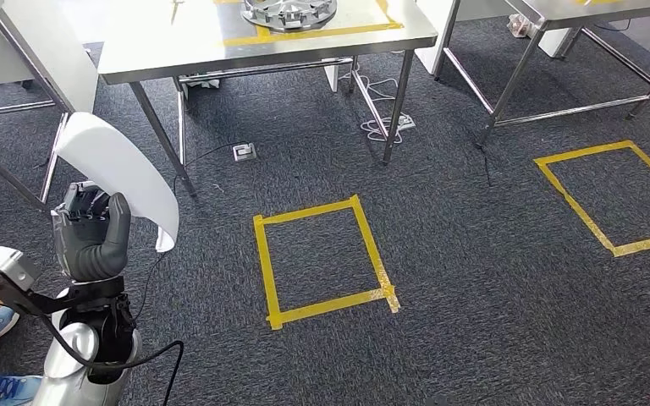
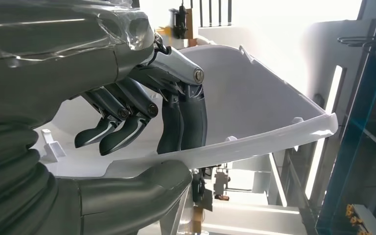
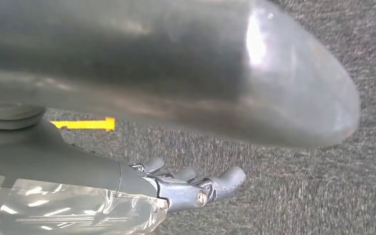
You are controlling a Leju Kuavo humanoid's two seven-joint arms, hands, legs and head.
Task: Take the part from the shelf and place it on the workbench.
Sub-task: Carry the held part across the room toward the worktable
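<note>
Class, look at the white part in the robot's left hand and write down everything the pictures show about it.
The white part is a thin, curved shell, smooth and glossy like moulded plastic, with a raised rim and small tabs along its edge in the left wrist view. The left hand grips its edge, thumb on one face, fingers on the other. It is held in the air above the dark carpet, short of the steel workbench. Nothing else touches it.

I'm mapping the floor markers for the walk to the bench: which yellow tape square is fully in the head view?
The yellow tape square in the middle of the carpet, in front of the steel workbench, has all four sides visible. The one on the right runs off the picture's edge.
</note>
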